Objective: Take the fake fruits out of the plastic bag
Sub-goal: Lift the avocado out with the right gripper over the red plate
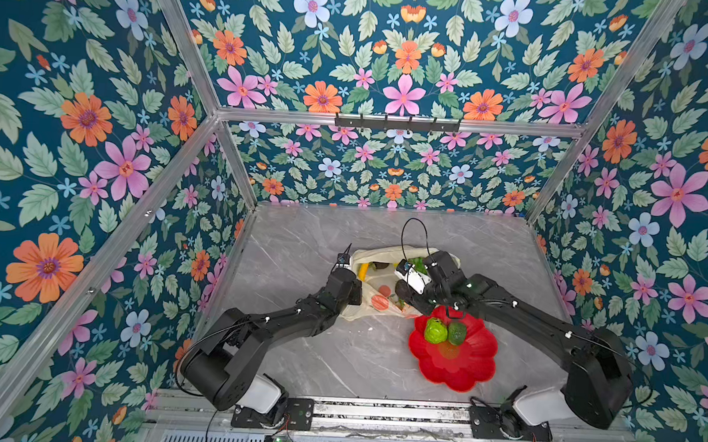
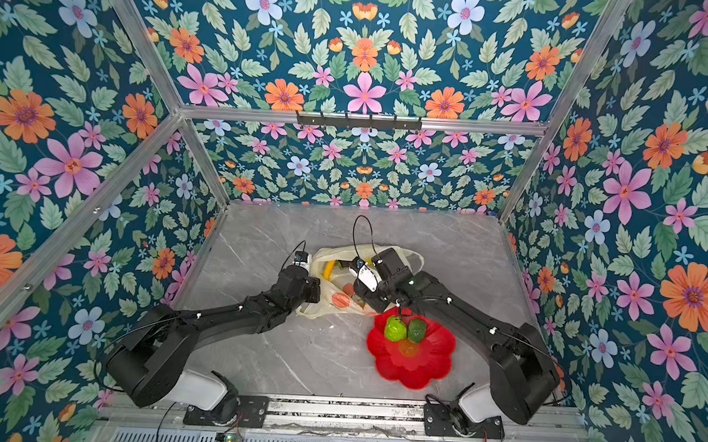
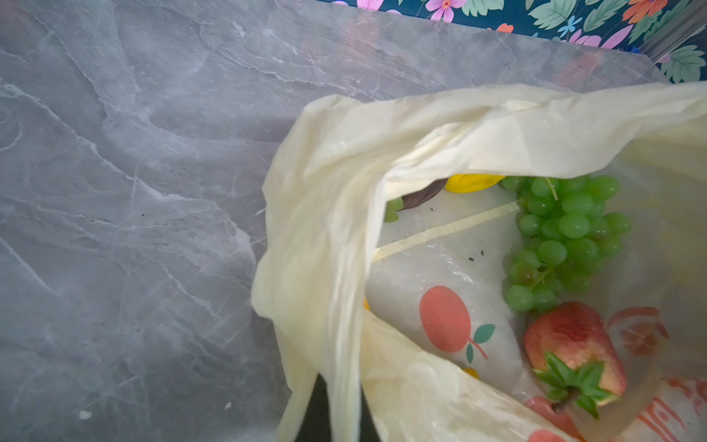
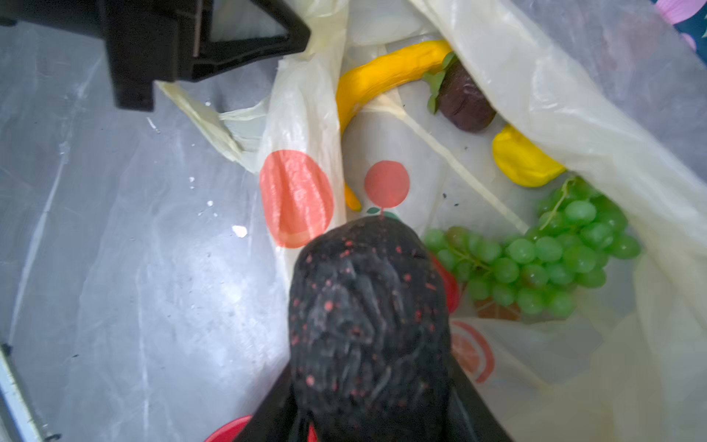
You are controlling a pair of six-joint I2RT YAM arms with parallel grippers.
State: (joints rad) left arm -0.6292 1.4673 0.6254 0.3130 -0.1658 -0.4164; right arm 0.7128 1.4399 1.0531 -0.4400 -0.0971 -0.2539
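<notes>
The plastic bag (image 1: 371,291) (image 2: 326,308) lies open mid-table. My left gripper (image 1: 354,301) (image 3: 331,424) is shut on its left handle strands (image 3: 336,363), which run taut into the jaws. My right gripper (image 1: 406,293) (image 4: 369,402) is shut on a dark avocado (image 4: 367,325) speckled red, held over the bag's near edge. Inside the bag lie a banana (image 4: 382,72), a brown leafy fruit (image 4: 465,103), a lemon (image 4: 524,160), a grape bunch (image 4: 554,260) (image 3: 566,229) and a strawberry (image 3: 574,344).
A red flower-shaped dish (image 1: 452,368) (image 2: 411,368) sits front right of the bag, holding a bumpy green fruit (image 1: 436,331) and a darker green one (image 1: 457,333). Grey marble table (image 1: 295,352) with floral walls on three sides.
</notes>
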